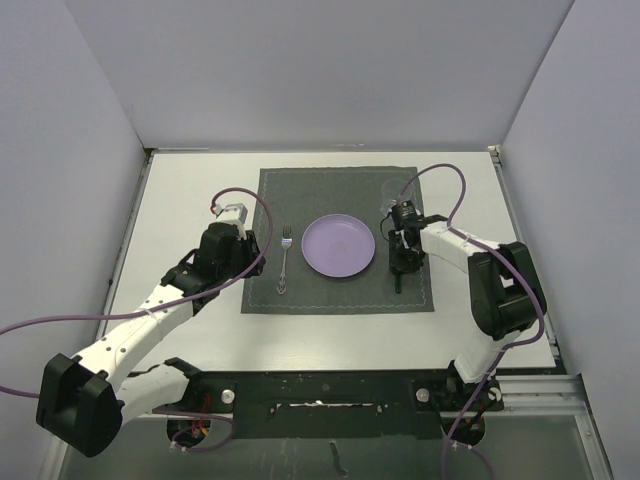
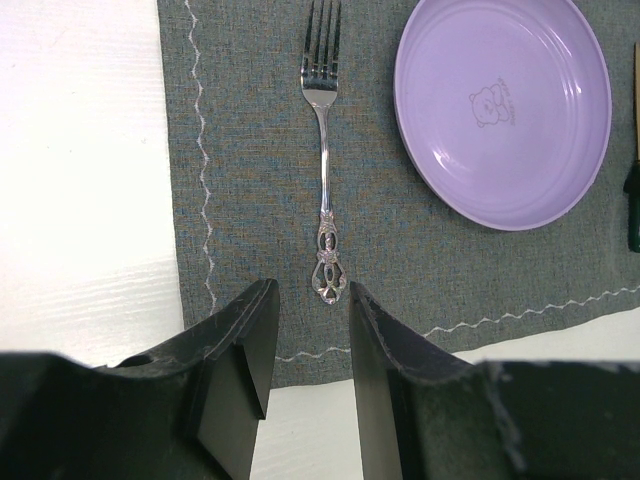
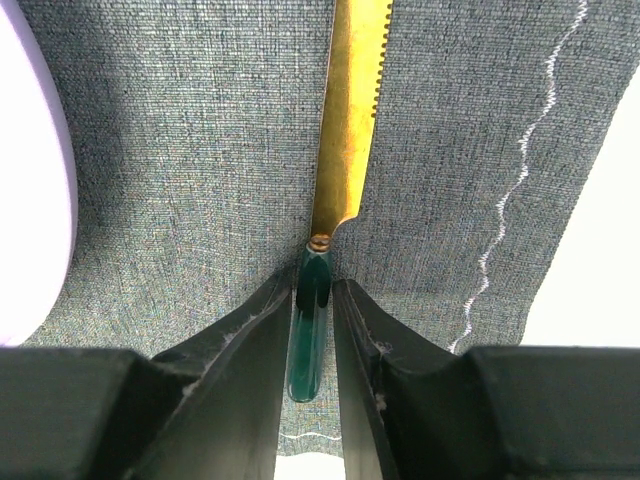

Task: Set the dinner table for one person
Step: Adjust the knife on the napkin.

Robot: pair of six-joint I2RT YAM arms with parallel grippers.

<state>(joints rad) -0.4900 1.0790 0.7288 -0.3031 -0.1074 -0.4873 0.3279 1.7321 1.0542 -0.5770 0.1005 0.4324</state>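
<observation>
The white dinner table [image 1: 190,200] carries a dark grey placemat [image 1: 330,195]. On the mat lie a purple plate [image 1: 338,247] in the middle and a silver fork [image 1: 285,258] to its left. My right gripper [image 1: 402,260] is down on the mat right of the plate. In the right wrist view it [image 3: 313,290] is shut on the green handle of a gold-bladed knife [image 3: 350,130] that lies flat. My left gripper [image 1: 248,258] is raised left of the fork. In the left wrist view it [image 2: 308,300] is open and empty, with the fork [image 2: 323,150] and plate [image 2: 500,100] ahead.
What looks like a clear glass [image 1: 393,189] stands at the mat's far right corner, behind the right gripper. Grey walls close in the table on three sides. Purple cables loop over both arms.
</observation>
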